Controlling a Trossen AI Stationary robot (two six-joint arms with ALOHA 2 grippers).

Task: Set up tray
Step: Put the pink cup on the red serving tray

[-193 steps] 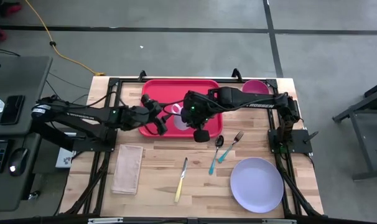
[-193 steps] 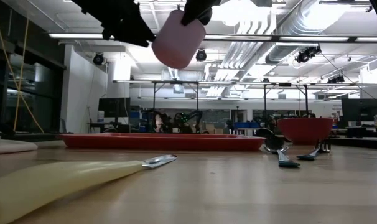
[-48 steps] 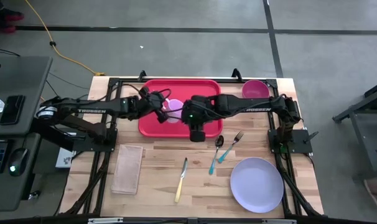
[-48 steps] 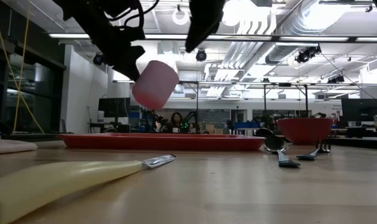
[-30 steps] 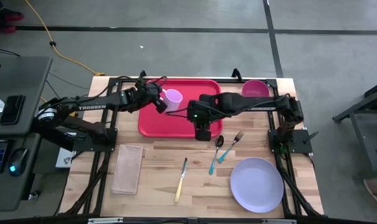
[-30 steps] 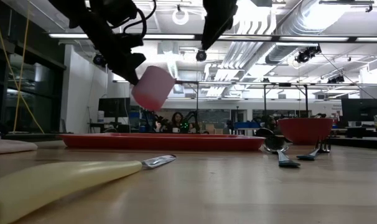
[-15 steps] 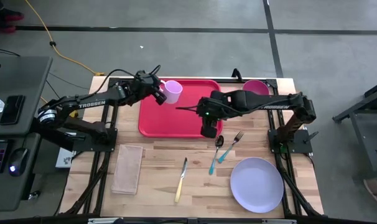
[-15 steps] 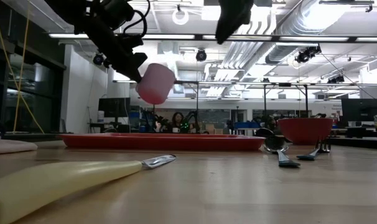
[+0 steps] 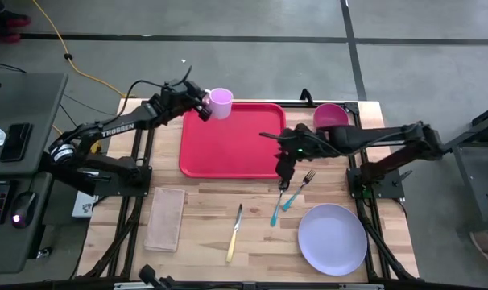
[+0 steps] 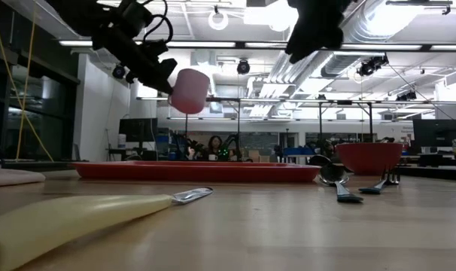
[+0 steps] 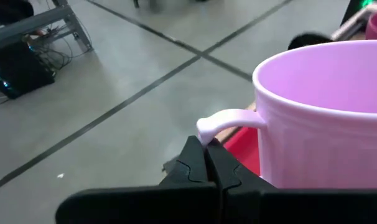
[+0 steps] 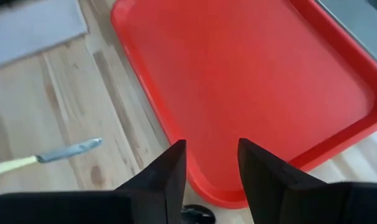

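A beige cloth point(image 9: 165, 219) lay flat on the worktop point(image 9: 204, 242), well to the near left of the tray point(image 9: 232, 138). The left gripper point(image 9: 200, 107) was up in the air over the tray's far left corner. Its jaws were shut tight on the handle of a pink cup point(image 9: 221, 103), and the cup hung high above the tray. A knife point(image 9: 234, 232) with a yellow handle lay on the worktop near the tray's front edge. The red tray sat flat at the back of the worktop, in the middle, and nothing lay on it. The right gripper point(image 9: 283, 171) was over the tray's near right corner. Its jaws were partly open and held nothing. A spoon point(image 9: 279, 199) and a fork point(image 9: 300, 187) lay just past that corner. A pink bowl point(image 9: 331, 114) stood right of the tray, and a plate point(image 9: 332, 238) lay well to its near right.
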